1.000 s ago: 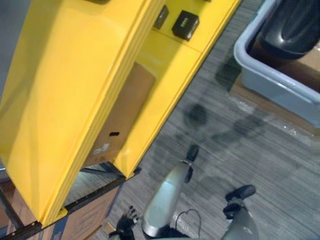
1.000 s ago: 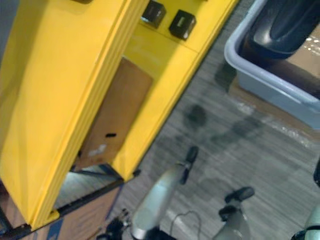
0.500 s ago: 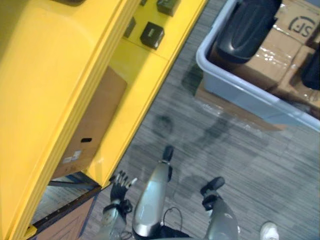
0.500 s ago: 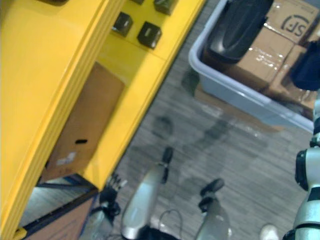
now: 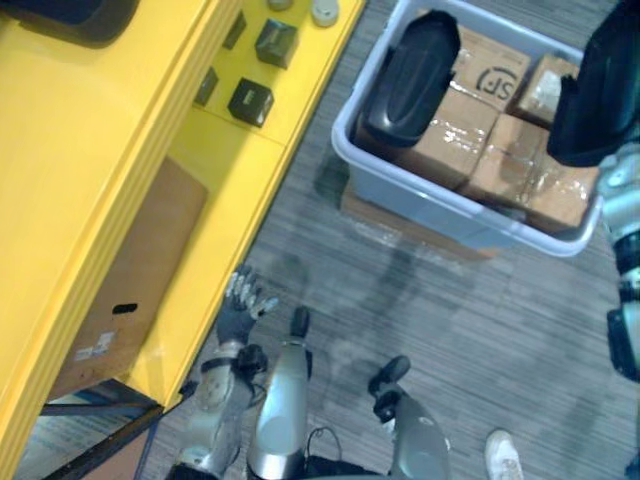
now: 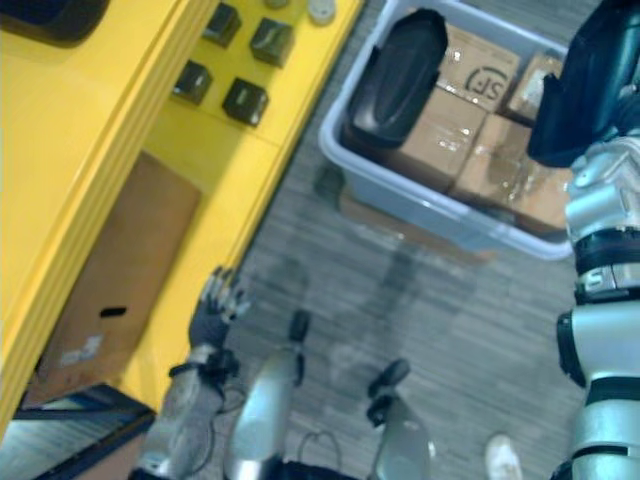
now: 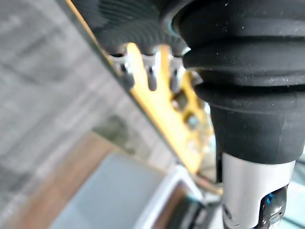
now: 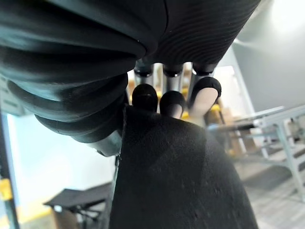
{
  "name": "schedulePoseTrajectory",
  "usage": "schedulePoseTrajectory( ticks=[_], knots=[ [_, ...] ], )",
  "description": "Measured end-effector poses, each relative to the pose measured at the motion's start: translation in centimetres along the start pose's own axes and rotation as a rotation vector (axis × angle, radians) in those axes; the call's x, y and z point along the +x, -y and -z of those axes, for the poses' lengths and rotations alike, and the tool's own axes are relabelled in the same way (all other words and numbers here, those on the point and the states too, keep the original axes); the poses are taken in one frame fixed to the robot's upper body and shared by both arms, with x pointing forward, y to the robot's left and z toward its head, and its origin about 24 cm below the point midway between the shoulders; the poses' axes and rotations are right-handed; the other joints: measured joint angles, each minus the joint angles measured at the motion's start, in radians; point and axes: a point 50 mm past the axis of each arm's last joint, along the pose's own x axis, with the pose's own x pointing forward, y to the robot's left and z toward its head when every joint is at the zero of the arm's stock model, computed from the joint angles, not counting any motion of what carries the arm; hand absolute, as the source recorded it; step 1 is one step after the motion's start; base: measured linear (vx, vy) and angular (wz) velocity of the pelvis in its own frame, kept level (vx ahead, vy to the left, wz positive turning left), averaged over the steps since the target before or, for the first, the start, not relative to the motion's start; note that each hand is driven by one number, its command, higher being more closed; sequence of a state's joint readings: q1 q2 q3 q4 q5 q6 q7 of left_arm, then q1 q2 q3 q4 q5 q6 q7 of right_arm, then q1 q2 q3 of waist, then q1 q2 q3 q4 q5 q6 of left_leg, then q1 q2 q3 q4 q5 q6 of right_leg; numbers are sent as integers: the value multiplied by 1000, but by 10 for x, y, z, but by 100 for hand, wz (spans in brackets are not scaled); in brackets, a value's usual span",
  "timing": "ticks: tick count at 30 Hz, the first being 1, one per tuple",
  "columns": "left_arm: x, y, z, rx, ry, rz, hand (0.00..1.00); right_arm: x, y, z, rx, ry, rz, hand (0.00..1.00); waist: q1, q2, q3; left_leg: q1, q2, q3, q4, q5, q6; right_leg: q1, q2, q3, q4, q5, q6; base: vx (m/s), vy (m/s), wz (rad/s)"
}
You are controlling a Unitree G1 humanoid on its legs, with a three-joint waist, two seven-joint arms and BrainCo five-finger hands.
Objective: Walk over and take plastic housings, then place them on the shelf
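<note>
Right robot hand [image 8: 172, 100] is gripping a black housing [image 8: 181, 176], its fingers [image 8: 205, 90] curling over the housing's rounded edge in the right wrist view. In the head views it is holding that housing up at the far right, above the right-hand end of a grey tub [image 5: 440, 205]. The tub is sitting on a flat brown sheet [image 5: 385, 218] on the grey carpeted floor [image 5: 480, 330].

A second housing [image 5: 412, 72] is lying at the tub's left end, resting on top of brown cardboard boxes [image 5: 450, 135] that are filling the rest of it.

Left robot hand [image 5: 240, 305] is hanging low, just beside the front edge of a yellow shelf [image 5: 110, 170]. Its fingers are spreading out straight and it is carrying nothing.

The shelf is running along the robot's left side. Small black boxes [image 5: 250, 100] are sitting apart from one another on its lower tier. A large dark rounded thing [image 5: 60, 15] is lying on the top tier, and I cannot tell what it is. A flat cardboard box [image 5: 120, 280] is lying on the lower tier. A white shoe [image 5: 503, 455] is showing on the carpet near the robot.
</note>
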State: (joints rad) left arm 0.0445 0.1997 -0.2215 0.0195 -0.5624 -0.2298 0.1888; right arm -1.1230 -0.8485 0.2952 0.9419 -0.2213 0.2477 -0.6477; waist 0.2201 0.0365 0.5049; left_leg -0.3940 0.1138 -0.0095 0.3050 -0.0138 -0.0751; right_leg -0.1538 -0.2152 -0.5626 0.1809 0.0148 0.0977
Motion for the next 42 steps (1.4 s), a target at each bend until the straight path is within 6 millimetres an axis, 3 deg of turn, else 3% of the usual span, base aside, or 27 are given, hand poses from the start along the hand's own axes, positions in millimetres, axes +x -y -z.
schedulePoseTrajectory(
  ticks=[4,8,11,14,17,21,27,34,42],
  knots=[
    [11,15,-4,-12,-5,71,0,-8,-5,-25,66,104,33,100,-14,-10,-4,11,11,18,-18,13,-4,0,15,15,-22,13,-13,-80,-6,-14],
    [20,35,-4,-42,-50,155,0,-16,-2,-51,126,216,82,100,-28,-40,-14,11,29,22,-19,18,-11,0,35,21,-36,24,-25,-57,-19,-8],
    [29,47,-2,-93,-103,217,0,-33,-7,-79,209,333,84,100,-44,-86,-38,36,43,54,-22,19,-13,2,43,51,-39,30,-30,-10,-2,-23],
    [50,63,0,-121,-148,281,0,-51,-8,-95,271,450,90,100,-60,-107,-51,79,50,86,-39,18,-14,26,51,78,-61,44,-31,-25,20,-27],
    [74,72,-1,-80,-165,284,0,-73,-13,-109,343,547,78,100,-94,-149,-76,104,61,121,-57,19,-15,34,61,104,-92,56,-32,-35,14,-33],
    [89,87,-5,-100,-163,299,0,-103,-17,-118,409,667,54,100,-137,-200,-110,141,69,161,-84,21,-19,37,66,136,-101,65,-32,17,17,-26],
    [100,117,-20,-287,-123,339,0,-123,-20,-124,438,775,39,100,-164,-209,-118,195,70,184,-110,23,-26,70,70,159,-114,68,-31,39,18,-11],
    [102,117,-15,-518,-123,291,0,-144,-32,-125,458,829,-50,100,-173,-215,-183,240,65,209,-160,31,-35,93,75,174,-147,75,-24,46,21,-5],
    [101,126,-11,-536,-129,258,0,-160,-35,-120,484,864,-105,100,-182,-205,-225,279,53,215,-200,39,-39,124,75,176,-173,78,-20,5,10,-1]
  ],
)
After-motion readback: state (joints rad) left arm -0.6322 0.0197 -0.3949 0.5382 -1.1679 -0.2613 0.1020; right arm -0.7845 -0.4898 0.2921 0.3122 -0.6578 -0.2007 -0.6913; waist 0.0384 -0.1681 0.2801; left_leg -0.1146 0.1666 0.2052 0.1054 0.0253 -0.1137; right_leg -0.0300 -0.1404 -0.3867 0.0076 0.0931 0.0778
